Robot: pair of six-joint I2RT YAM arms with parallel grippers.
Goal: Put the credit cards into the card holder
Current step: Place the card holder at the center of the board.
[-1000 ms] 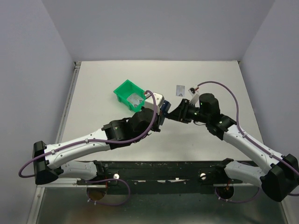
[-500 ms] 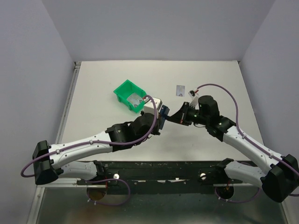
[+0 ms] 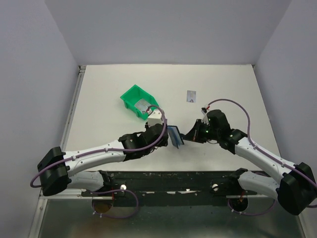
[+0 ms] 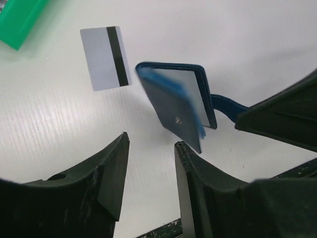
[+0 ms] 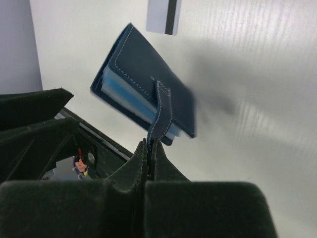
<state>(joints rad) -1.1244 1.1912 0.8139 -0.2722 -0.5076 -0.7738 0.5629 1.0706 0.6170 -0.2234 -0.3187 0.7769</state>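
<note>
The dark blue card holder (image 3: pixel 174 136) hangs half open by its strap (image 5: pixel 159 116), with pale blue inner pockets showing. My right gripper (image 5: pixel 151 145) is shut on the strap's end. The holder (image 4: pixel 178 101) sits just beyond my left gripper (image 4: pixel 151 148), which is open with nothing between its fingers. A pale credit card with a black stripe (image 4: pixel 105 58) lies flat on the table behind the holder and also appears in the right wrist view (image 5: pixel 164 17).
A green plastic bin (image 3: pixel 134 98) stands at the back left of the holder, with something pale inside. Its corner (image 4: pixel 20 22) shows in the left wrist view. The dark metal rail (image 3: pixel 168 179) runs along the table's near edge.
My right gripper has shut on the holder's strap. My left gripper has let go of the holder, opened and drawn back. The holder has moved toward the near edge with the right gripper.
</note>
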